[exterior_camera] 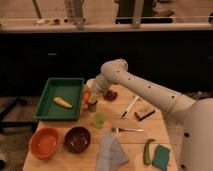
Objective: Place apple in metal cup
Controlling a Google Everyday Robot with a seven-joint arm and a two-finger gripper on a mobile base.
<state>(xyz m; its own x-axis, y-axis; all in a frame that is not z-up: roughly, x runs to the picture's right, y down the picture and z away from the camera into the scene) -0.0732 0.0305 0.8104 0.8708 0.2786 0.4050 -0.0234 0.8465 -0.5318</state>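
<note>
Nearest stands a pale green translucent cup [99, 119]; just behind it, the small dark metal cup [92, 105]; the round red-orange apple [86, 96] is just above it, against the gripper [93, 98]. Whether that gripper grips it, I cannot tell.

Landmark: rectangular green plastic tray [44, 102]
In tray: yellow banana-like piece [62, 102]
Just right of tray: gripper [93, 99], beside the small round red-orange apple [86, 96]
Under gripper, by the tray's right front corner: small dark metal cup [92, 106]
Before tray: round orange bowl [45, 141], round dark bowl [77, 139]
Right-front of tray: pale green translucent cup [99, 119]
</note>
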